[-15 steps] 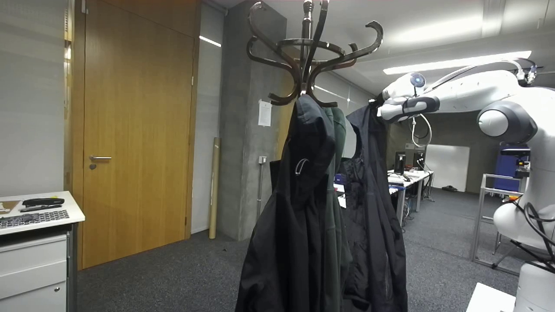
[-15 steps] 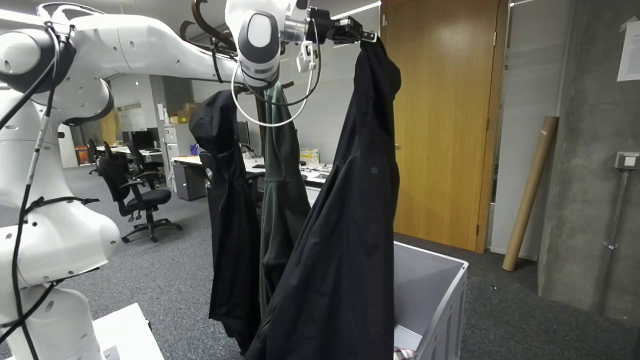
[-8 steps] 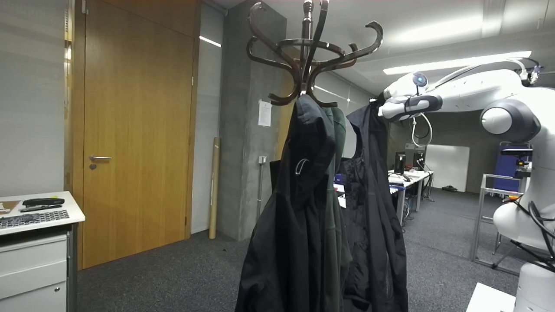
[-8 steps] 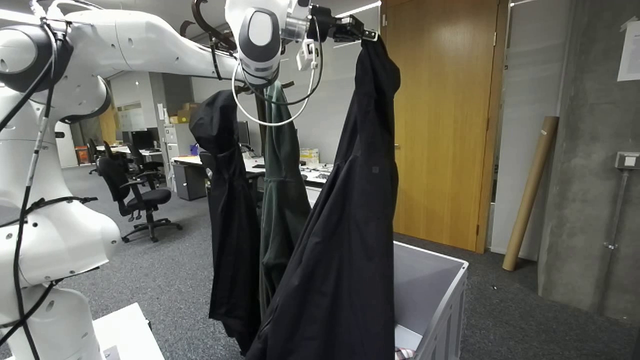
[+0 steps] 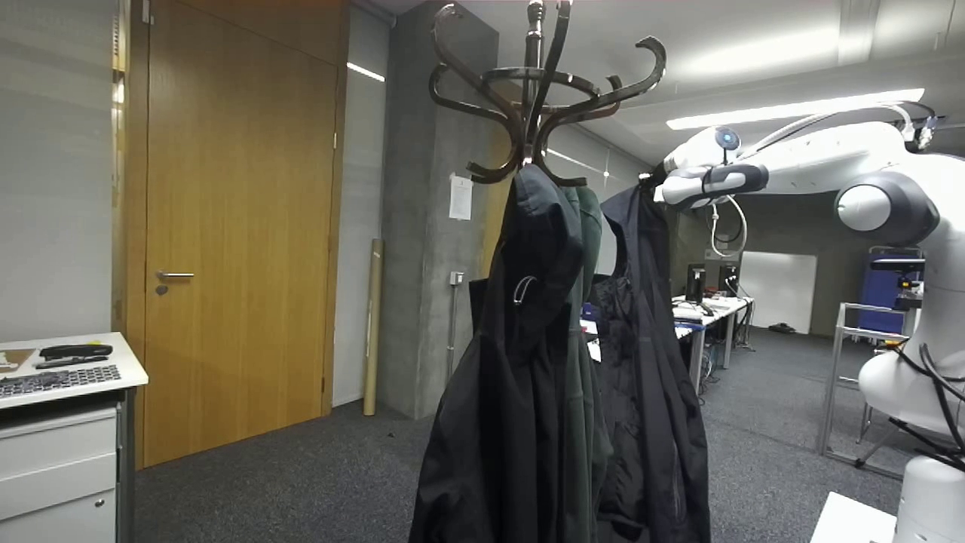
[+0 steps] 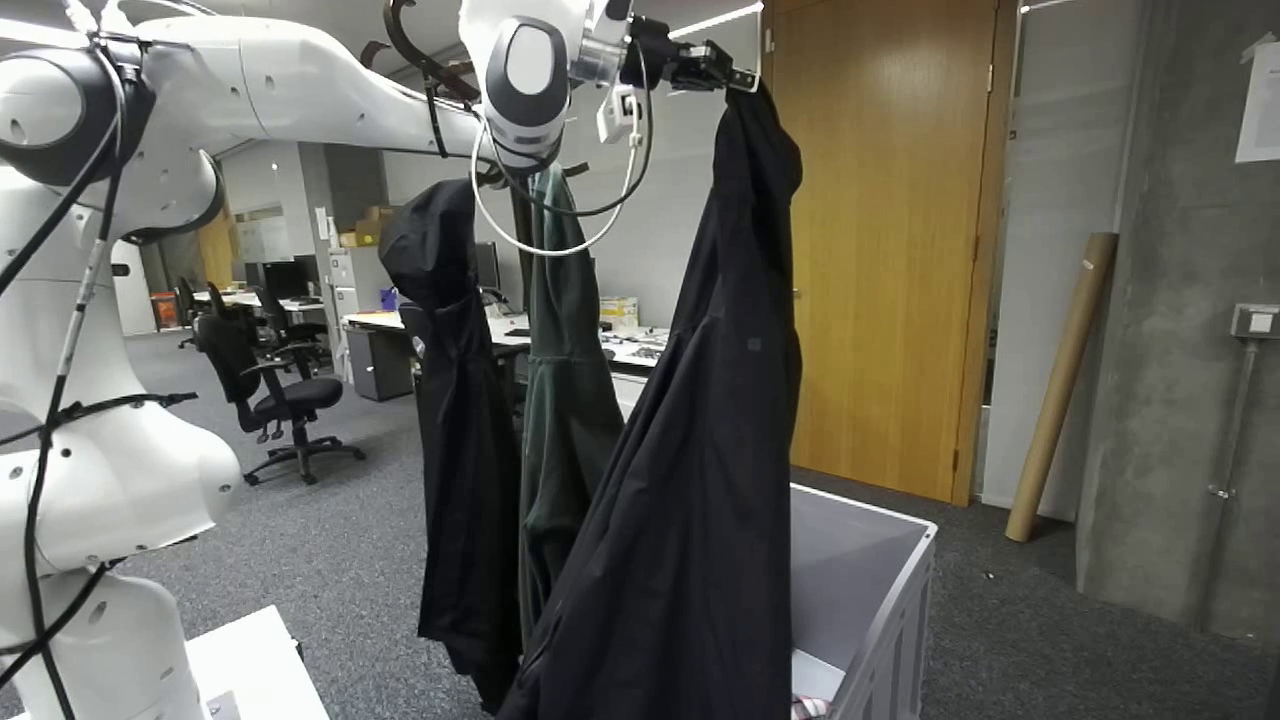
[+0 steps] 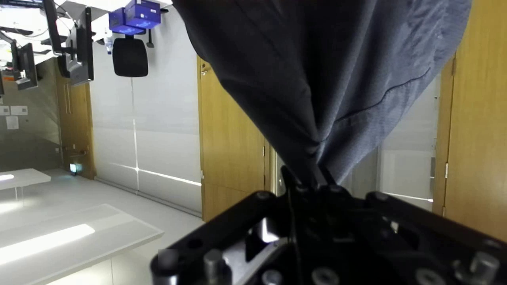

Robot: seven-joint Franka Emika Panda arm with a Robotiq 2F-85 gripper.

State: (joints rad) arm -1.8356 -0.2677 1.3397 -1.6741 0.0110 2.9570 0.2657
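Black and gathered at its top, the jacket is gripped in the clenched hand and hangs below it, long axis near vertical. In an exterior view, a grey crate shows behind the jacket's lower part; a green coat hangs nearby.

The held jacket is matt, finely woven cloth. The coat rack looks like smooth, glossy wood; the door is satin wood with a metal handle. The arm looks like glossy plastic, the crate smooth plastic, the pillar matt concrete.
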